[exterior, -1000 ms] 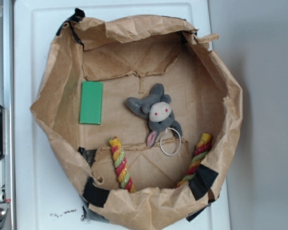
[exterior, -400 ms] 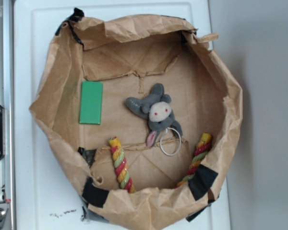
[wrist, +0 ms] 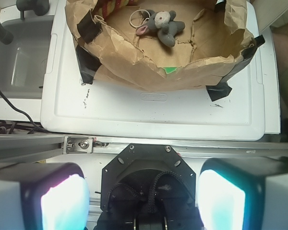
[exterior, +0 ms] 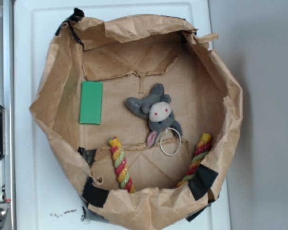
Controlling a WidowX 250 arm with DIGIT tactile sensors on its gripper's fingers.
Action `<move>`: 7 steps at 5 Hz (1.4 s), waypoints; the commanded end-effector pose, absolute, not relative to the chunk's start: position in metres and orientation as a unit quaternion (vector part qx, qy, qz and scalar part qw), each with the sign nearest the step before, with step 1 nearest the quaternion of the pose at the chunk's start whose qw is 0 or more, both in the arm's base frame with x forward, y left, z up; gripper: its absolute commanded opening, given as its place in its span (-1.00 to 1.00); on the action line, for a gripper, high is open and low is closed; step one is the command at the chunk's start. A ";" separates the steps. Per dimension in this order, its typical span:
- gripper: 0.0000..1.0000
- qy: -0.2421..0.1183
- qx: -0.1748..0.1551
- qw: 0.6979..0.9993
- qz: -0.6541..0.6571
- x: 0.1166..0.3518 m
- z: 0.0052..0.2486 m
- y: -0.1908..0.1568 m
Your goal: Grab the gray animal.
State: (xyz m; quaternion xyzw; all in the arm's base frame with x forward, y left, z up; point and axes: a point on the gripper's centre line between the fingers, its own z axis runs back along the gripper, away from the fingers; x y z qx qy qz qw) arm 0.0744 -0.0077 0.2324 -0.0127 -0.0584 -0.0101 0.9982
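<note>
— Where is the gray animal (exterior: 155, 111) now?

— It lies near the middle of the brown paper bag (exterior: 62, 72), which is rolled down and open on the white tray (exterior: 29, 191). Its pale face with red eyes looks up, and a white ring (exterior: 171, 142) touches its lower side. I see it also from my wrist (wrist: 164, 23), well apart from me, at the far side of the tray.

— And your fingers (wrist: 144, 201)?

— My two fingers (wrist: 41, 199) stand wide apart at the bottom of the wrist view. They hold nothing and they are outside the bag, over the metal rail (wrist: 182, 146) at the near edge of the bench.

— What else is in the bag?

— A green block (exterior: 91, 102) lies toward the left edge. Two red-yellow-green twisted ropes (exterior: 121, 164) lean near the lower wall, one on each side of the animal.
</note>
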 end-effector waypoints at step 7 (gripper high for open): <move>1.00 -0.020 -0.177 0.976 -0.125 0.262 0.221 0.034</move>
